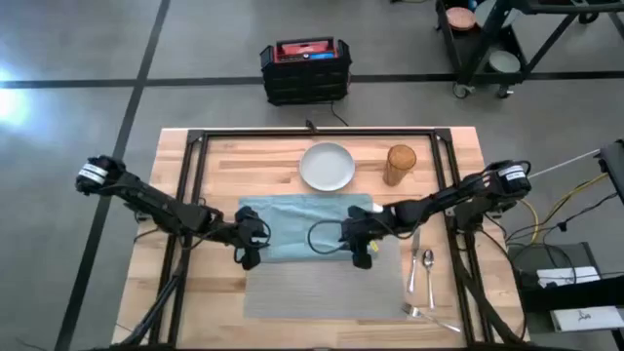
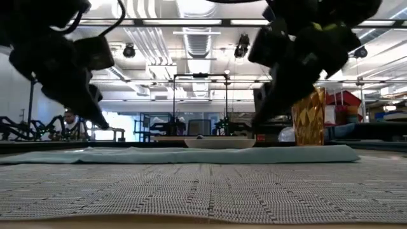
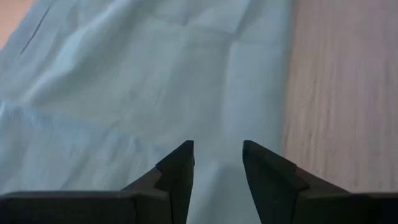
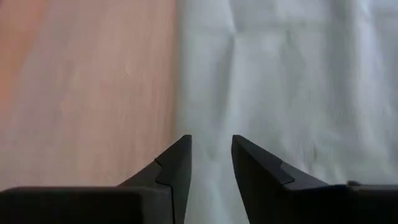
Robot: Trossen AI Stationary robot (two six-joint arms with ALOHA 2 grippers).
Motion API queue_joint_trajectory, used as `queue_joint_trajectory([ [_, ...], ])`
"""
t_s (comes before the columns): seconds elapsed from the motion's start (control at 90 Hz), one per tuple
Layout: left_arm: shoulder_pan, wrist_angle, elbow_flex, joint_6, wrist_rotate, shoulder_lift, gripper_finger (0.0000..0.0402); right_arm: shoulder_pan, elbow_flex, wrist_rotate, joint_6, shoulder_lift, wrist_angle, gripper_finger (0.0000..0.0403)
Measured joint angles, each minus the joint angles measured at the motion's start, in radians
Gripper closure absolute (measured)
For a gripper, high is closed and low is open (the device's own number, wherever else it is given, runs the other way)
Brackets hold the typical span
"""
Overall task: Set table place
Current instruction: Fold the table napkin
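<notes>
The desk, a large rectangular light-wood butcher-block top with a black metal frame rail, carries everything here. On its near half lies the flat grey woven rectangular placemat, and touching the mat's far edge is a smaller teal-green cloth napkin, spread flat and a little rumpled.

Beyond the napkin stand a pale round plate and, just to its right, an amber faceted glass tumbler (upright, well clear of the cloth). To the right of the placemat lie a silver spoon and other silver cutlery, side by side on bare wood.

The left gripper hangs over the napkin's left edge, its jaws spread a little with nothing between them, cloth and wood showing below. The right gripper hangs over the napkin's right edge, near the cutlery, jaws likewise slightly parted and holding nothing. A black cable loop sits between the two grippers above the cloth.

On the floor behind the desk stands a black crate with red contents.
</notes>
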Motion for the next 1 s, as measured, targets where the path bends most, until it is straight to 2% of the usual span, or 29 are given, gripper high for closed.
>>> queue_joint_trajectory([
  [0.078, 0.0, 0.005, -0.021, -0.017, 0.033, 0.0, 0.0283, 0.009, -0.025, 0.037, 0.014, 0.0, 0.005, 0.0313],
  [0.367, -0.004, -0.001, -0.107, -0.128, 0.123, -0.001, 0.0278, 0.023, -0.094, 0.036, 0.054, 0.0, -0.012, 0.0336],
  [0.467, -0.003, -0.024, -0.109, -0.181, 0.166, -0.014, 0.0276, 0.023, -0.097, 0.037, 0.073, -0.002, -0.033, 0.0344],
  [0.633, -0.004, -0.061, -0.069, -0.156, 0.209, -0.048, 0.0285, 0.023, -0.079, 0.037, 0.064, -0.005, -0.068, 0.0356],
  [0.844, -0.004, -0.051, 0.015, -0.078, 0.194, -0.074, 0.0286, 0.023, 0.005, 0.035, -0.01, -0.008, -0.129, 0.0364],
  [0.911, -0.004, -0.049, 0.042, -0.037, 0.152, -0.073, 0.0283, 0.023, 0.031, 0.035, -0.071, -0.008, -0.133, 0.0364],
  [1.0, -0.003, -0.047, 0.08, 0.107, 0.04, -0.067, 0.0281, 0.023, 0.066, 0.036, -0.229, -0.008, -0.111, 0.036],
])
